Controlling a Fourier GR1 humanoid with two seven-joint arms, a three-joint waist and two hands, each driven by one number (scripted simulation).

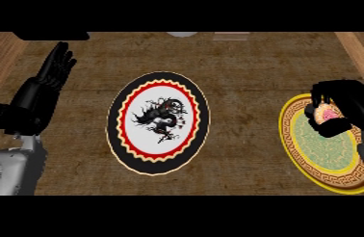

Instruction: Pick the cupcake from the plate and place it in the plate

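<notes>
A cupcake (328, 114) with pink frosting sits over the upper part of a yellow-rimmed green plate (323, 156) at the right edge. My right hand (340, 102) curls around the cupcake from above and from the side, hiding much of it. A second plate (158, 123), black-rimmed with a red ring and a dark dragon figure on white, lies at the middle of the counter with nothing on it. My left hand (51, 72) rests open at the left edge, fingers straight and pointing up.
The brown counter top stretches between and around both plates. A pale object (182, 34) and a light strip (232, 35) show at the far edge. Wooden borders run along the left and right sides.
</notes>
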